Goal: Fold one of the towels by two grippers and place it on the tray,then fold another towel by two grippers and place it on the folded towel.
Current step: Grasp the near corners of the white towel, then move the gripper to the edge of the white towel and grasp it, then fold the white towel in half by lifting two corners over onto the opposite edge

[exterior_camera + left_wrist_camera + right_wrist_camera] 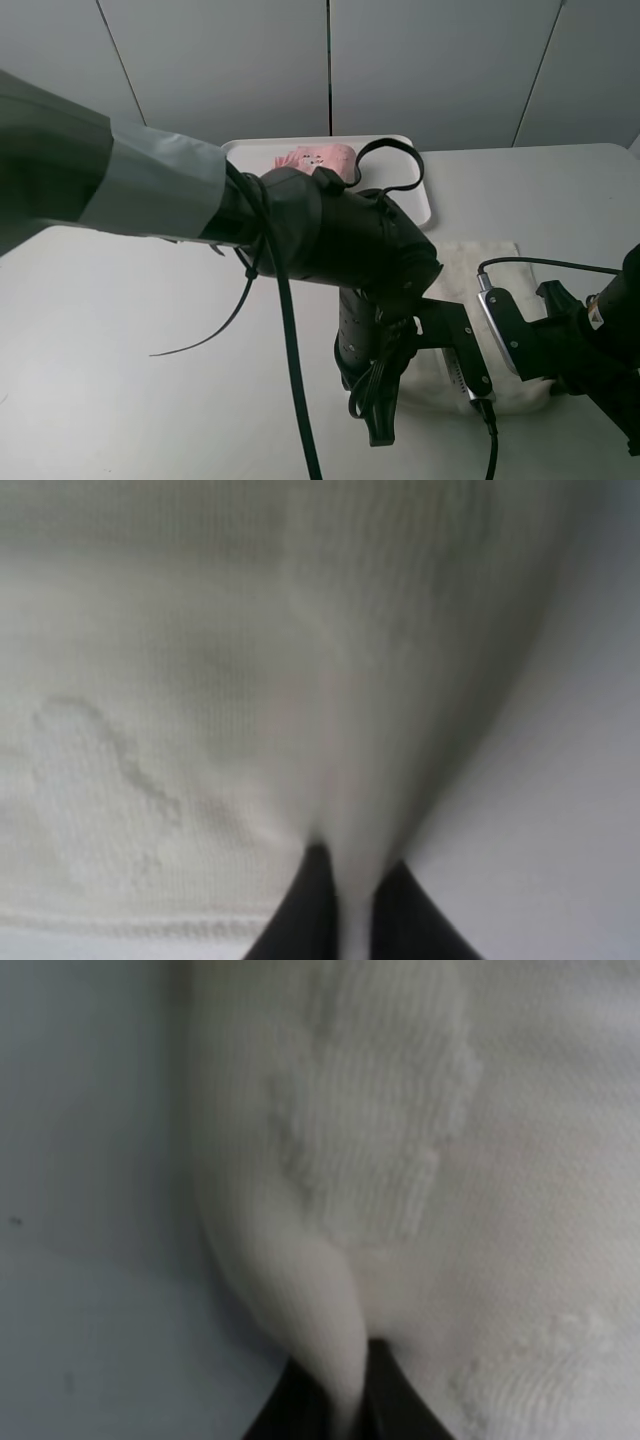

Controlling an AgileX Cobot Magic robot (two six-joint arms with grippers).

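Observation:
A white towel (487, 270) lies on the table at the right, in front of the white tray (420, 190). A folded pink towel (318, 158) lies on the tray. My left gripper (425, 385) is down at the white towel's near left edge, mostly hidden by the arm. In the left wrist view the gripper (352, 920) is shut on a pinched fold of the white towel (200, 700). My right gripper (535, 375) is at the towel's near right edge. In the right wrist view the gripper (345, 1405) is shut on a fold of the white towel (450, 1160).
The left arm with its grey sleeve and black cables (280, 300) crosses the middle of the high view and hides part of the tray and table (120, 330). A grey wall stands behind.

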